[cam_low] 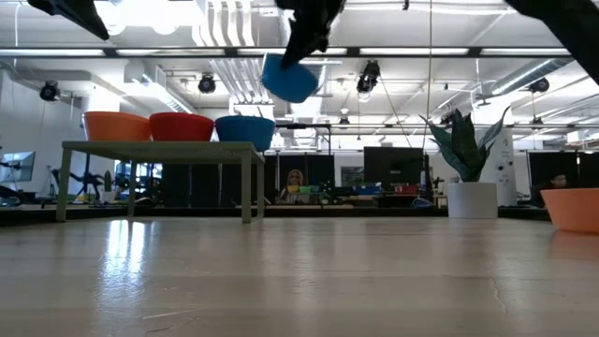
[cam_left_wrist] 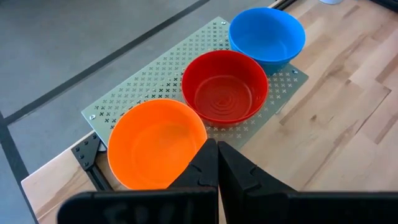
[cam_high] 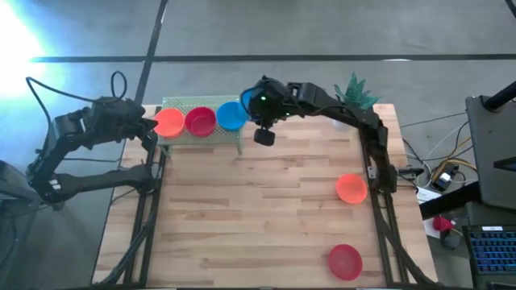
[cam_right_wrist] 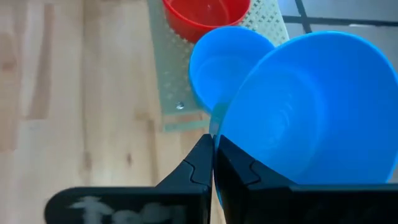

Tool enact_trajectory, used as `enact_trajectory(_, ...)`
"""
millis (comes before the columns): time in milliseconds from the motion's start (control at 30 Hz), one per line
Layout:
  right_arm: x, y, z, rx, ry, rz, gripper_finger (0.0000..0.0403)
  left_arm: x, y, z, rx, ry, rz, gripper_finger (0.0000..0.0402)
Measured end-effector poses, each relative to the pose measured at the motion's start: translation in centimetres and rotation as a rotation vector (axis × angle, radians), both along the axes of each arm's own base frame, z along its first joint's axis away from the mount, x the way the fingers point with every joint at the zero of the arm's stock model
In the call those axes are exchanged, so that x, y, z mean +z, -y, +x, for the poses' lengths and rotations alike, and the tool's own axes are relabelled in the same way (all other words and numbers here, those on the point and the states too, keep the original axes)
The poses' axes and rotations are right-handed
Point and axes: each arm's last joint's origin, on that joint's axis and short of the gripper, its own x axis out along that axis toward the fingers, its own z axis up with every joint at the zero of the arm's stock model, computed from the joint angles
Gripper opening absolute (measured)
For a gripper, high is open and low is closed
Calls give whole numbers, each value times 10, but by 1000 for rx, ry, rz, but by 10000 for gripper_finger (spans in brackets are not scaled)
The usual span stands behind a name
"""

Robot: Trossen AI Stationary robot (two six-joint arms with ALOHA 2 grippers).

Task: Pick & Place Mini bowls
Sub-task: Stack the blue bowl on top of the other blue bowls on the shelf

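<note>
- Right gripper (cam_right_wrist: 213, 163) is clamped on the rim of a blue mini bowl (cam_right_wrist: 311, 106). It holds the bowl tilted in the air, above and just beside the blue bowl on the rack (cam_high: 231, 116).
- Left gripper (cam_left_wrist: 217, 163) has its fingers together with nothing between them. It hovers by the orange bowl on the rack (cam_left_wrist: 157, 142), at the rack's left end.
- Perforated green rack (cam_high: 201, 135) stands at the far edge of the bench (cam_high: 258, 217). It carries three bowls in a row: orange, red (cam_high: 201, 122), blue.
- Loose on the bench, right side: one orange bowl (cam_high: 351, 188) and one red bowl (cam_high: 345, 262), well apart from each other.
- Count of visible bowls: 2 blue, 2 red, 2 orange, six in all. Stacking under the rack bowls cannot be ruled out.
- Handling judgement: thin plastic, so probably light and fairly stiff. The glossy surface is likely slippery.
- A pinch on the rim wall looks like the workable hold. A one-sided pinch lets the bowl hang tilted, as seen now.
- Potted plant (cam_high: 355, 93) sits at the far right corner, away from the action.
</note>
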Motion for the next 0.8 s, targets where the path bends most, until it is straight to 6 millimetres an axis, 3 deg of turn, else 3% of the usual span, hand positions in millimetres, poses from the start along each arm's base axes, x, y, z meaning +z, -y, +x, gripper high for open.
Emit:
enact_trajectory(367,-30,19,29,84,-13,-66,8,0,0,0,-5,0,-2,0)
enact_trajectory(800,-33,23,44,150,88,-121,8,0,0,1,-9,-2,-2,0)
